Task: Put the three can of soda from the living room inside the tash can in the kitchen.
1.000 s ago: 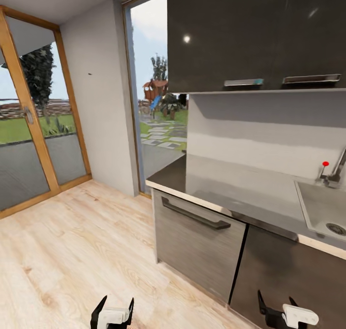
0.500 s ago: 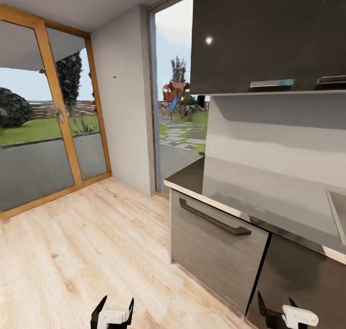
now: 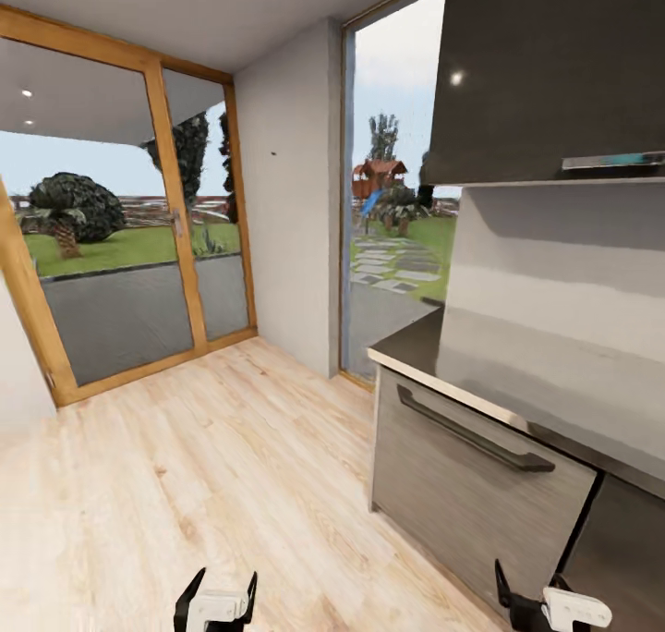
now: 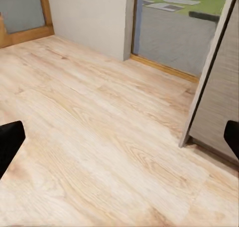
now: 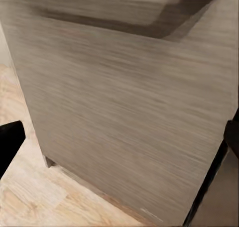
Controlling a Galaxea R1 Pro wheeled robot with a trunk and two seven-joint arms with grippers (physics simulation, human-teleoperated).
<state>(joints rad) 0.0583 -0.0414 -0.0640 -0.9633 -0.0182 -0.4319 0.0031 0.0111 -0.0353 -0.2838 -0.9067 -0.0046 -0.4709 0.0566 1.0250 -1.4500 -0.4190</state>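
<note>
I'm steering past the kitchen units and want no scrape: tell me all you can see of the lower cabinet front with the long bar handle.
The lower cabinet front is a flat panel of grey wood-grain finish, shut, standing upright under the pale edge of the grey counter. A long dark bar handle runs across it near the top. It is the end unit: its outer corner meets the light wood-plank floor beside the tall window. The right wrist view faces it close up, grain running sideways. Nothing touches it.
</note>
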